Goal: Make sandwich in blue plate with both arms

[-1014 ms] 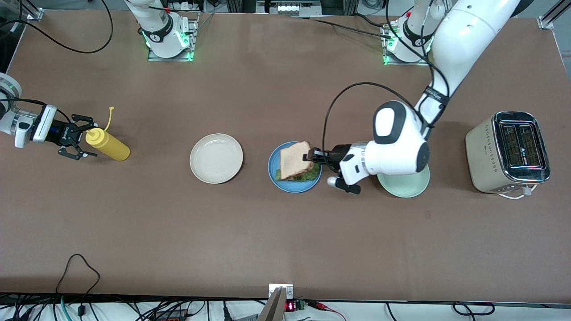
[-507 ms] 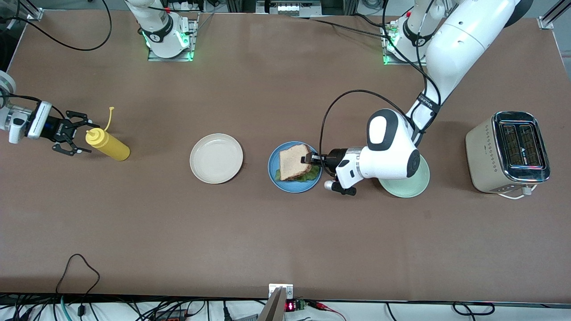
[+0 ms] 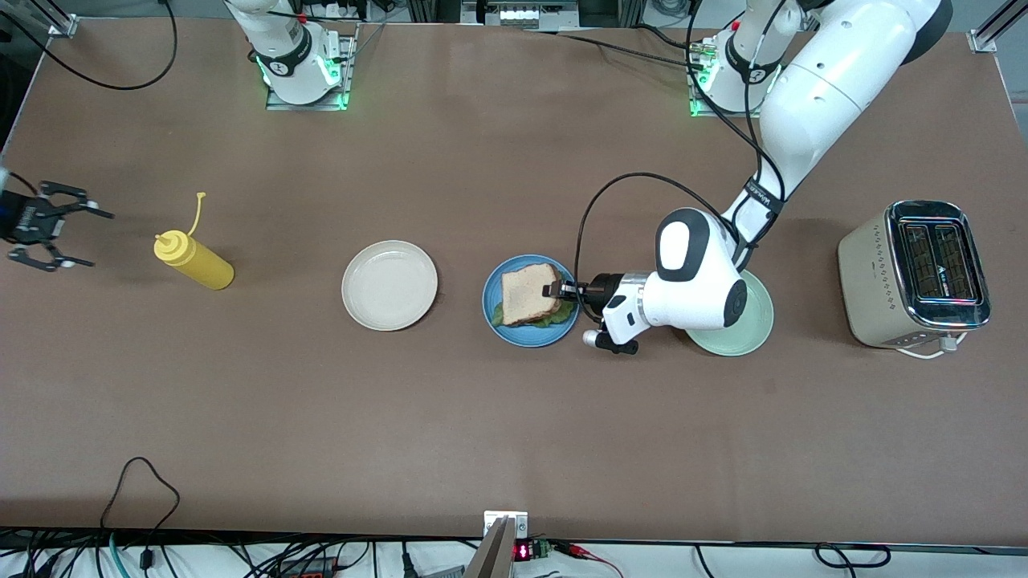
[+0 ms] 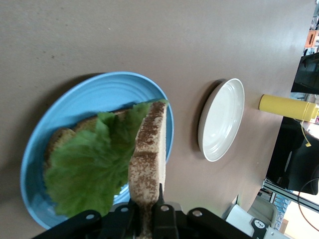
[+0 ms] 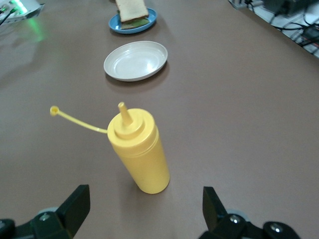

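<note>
The left tool point(image 3: 560, 289) is closed on the edge of the top slice point(image 3: 528, 292), and since a second ago this slice has come down but is still held up, steeply tilted, above the lettuce point(image 3: 556, 315) on the blue plate point(image 3: 491, 317). In the left wrist view the slice point(image 4: 148, 162) is pinched between the fingers, above the lettuce point(image 4: 87, 167) and the bottom slice point(image 4: 60, 139) in the plate point(image 4: 99, 94). I judge that the sandwich is nearly stacked and that only the laying down and release of the top slice remain. The right tool point(image 3: 55, 225) has drawn away from the mustard bottle point(image 3: 195, 261) toward the 9 o'clock edge of the table point(image 3: 514, 433); it is wide open and holds nothing, and the bottle point(image 5: 138, 155) stands upright, apart from it. Seen in the front view, the cream plate point(image 3: 389, 285) lies at 9 o'clock of the blue plate, the green plate point(image 3: 751, 333) at 3 o'clock, partly under the left arm, and the toaster point(image 3: 915, 273) is further toward 3 o'clock. If the tool opens too early or pulls sideways, the top slice could slide off the lettuce.
</note>
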